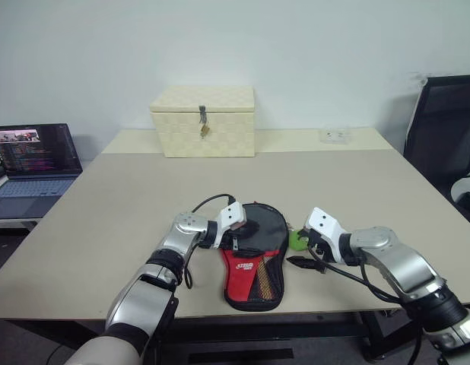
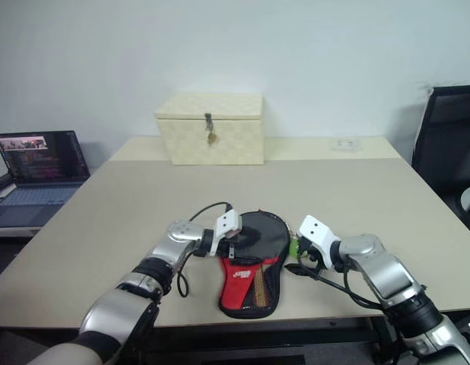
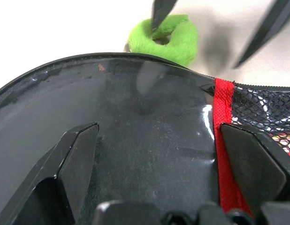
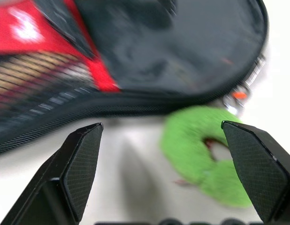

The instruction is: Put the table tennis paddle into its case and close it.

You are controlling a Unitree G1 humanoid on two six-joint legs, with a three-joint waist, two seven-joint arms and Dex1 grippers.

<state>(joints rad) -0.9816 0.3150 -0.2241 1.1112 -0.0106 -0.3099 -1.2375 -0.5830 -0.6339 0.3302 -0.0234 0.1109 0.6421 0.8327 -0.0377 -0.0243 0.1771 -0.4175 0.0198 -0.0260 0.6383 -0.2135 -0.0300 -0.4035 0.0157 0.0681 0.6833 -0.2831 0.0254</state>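
Just white logo on red case

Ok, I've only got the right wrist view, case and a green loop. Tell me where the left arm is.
Observer: The left gripper is over the round black upper part of the case, with its fingers open.
Operator: Now tell me what's behind the case.
Observer: A cream woven box stands far across the table, its lid down and a metal latch on its front.
Operator: Give me the robot's left side too.
Observer: An open laptop with its screen lit sits beyond the table's left edge.
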